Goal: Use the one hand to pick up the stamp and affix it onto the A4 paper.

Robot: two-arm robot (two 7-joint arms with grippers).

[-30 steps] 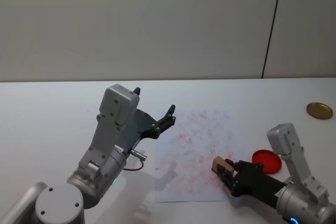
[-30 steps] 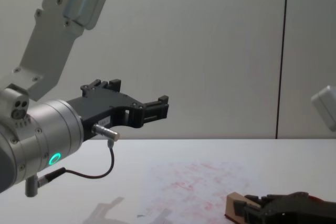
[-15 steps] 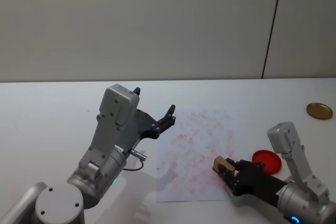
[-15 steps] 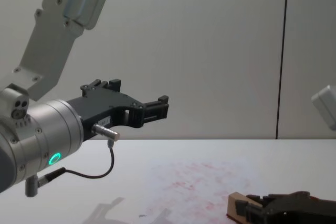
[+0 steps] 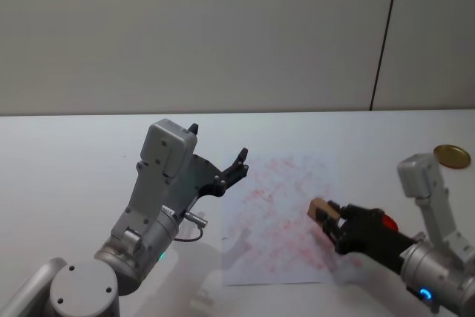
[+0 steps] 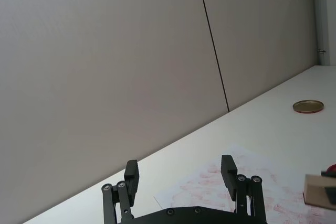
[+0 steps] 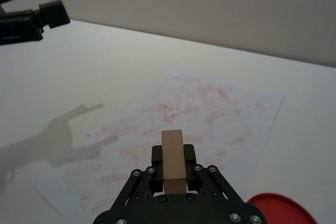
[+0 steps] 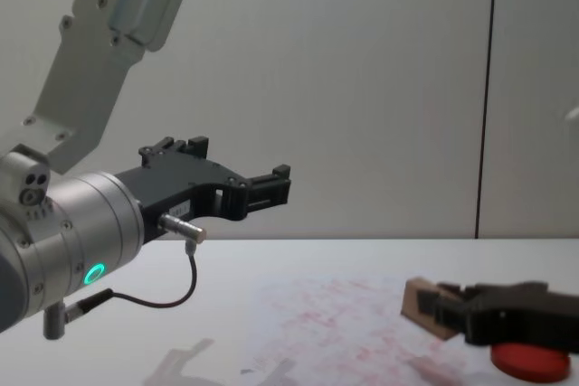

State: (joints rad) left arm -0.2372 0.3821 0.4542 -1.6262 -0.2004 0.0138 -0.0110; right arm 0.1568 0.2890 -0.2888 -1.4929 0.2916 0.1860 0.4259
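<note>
Fingers of the right gripper pinch the stamp by its sides, leaving its front end free. It hangs clear above the near right part of the A4 paper, probably so that it can travel without smearing the sheet. The red ink pad lies just beside the paper's right edge, under the gripper. The left gripper hovers raised off the paper's left edge with its fingers spread and empty, apparently parked out of the way. A gold lid lies well beyond the paper's far right corner.

A second ago the stamp sat low at the paper's near right corner. It is now higher and nearer the paper's right edge. The left arm has not moved.
</note>
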